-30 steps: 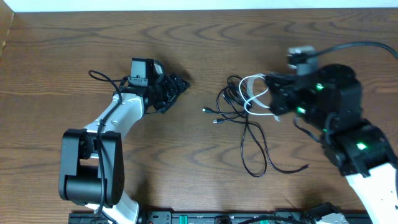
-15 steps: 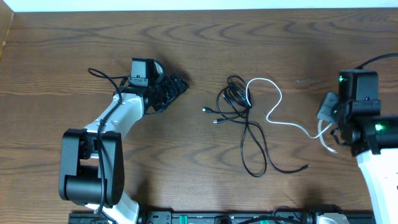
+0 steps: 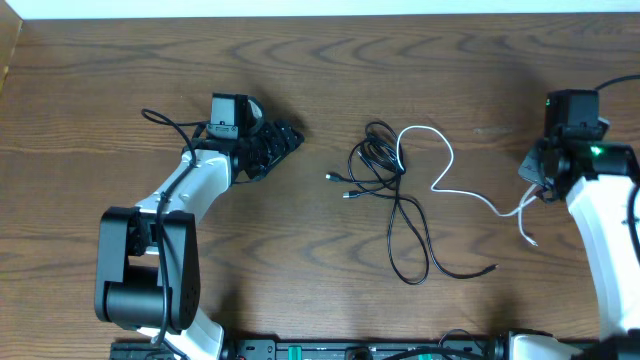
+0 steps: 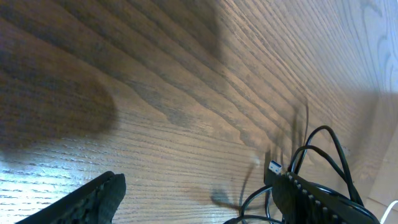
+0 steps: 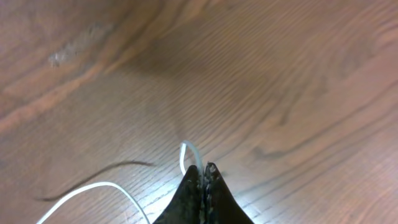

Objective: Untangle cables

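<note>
right gripper (image 5: pixel 202 169): pressed together, pinching white cable (image 3: pixel 440 165) near right edge of table (image 3: pixel 300 60) | left gripper (image 4: pixel 199 193): spread, empty | black cable (image 3: pixel 400 215): coiled mid-table | progress: partial; white loop touches black coil, separation outstanding

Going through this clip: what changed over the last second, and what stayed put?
The right gripper, shut on the white cable, pulled away from the tangle toward the right, drawing the white cable out into a long strand. Its far loop still meets the black cable. The black cable and the open left gripper stayed where they were.
</note>
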Controlling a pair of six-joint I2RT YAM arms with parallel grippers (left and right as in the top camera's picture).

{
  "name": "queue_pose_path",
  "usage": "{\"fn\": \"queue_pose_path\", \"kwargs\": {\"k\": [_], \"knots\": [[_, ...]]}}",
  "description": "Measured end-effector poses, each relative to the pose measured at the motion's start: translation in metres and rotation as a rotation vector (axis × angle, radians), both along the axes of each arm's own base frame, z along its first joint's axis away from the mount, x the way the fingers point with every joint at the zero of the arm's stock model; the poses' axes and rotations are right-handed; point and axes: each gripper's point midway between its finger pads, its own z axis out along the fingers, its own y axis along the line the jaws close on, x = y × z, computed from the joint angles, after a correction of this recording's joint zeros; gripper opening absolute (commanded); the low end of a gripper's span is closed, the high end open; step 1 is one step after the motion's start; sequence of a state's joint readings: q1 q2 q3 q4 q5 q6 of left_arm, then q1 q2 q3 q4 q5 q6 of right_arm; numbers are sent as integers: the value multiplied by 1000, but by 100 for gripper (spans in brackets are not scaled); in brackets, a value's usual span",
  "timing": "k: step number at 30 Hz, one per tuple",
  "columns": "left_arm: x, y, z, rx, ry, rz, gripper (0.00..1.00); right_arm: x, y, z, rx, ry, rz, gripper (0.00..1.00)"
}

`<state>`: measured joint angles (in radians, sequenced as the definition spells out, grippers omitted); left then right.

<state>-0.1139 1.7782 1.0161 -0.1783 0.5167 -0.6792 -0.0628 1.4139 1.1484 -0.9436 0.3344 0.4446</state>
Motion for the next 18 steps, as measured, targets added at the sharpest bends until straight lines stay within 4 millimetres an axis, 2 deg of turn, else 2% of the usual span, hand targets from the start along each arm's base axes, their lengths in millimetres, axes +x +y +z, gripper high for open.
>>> {"fn": "queue_pose_path", "kwargs": {"k": [5, 10, 14, 16, 18], "knots": [[0, 0, 0, 0, 0, 0, 80, 12, 19, -26, 102, 54, 87, 10], [0, 0, 0, 0, 0, 0, 80, 20, 43, -51, 219, 105, 194, 10], [0, 0, 0, 0, 0, 0, 80, 26, 56, -64, 290, 120, 239, 12], [0, 0, 0, 0, 0, 0, 81, 29, 64, -71, 331, 126, 267, 17], [0, 0, 0, 0, 0, 0, 80, 33, 74, -76, 381, 123, 306, 36]]}}
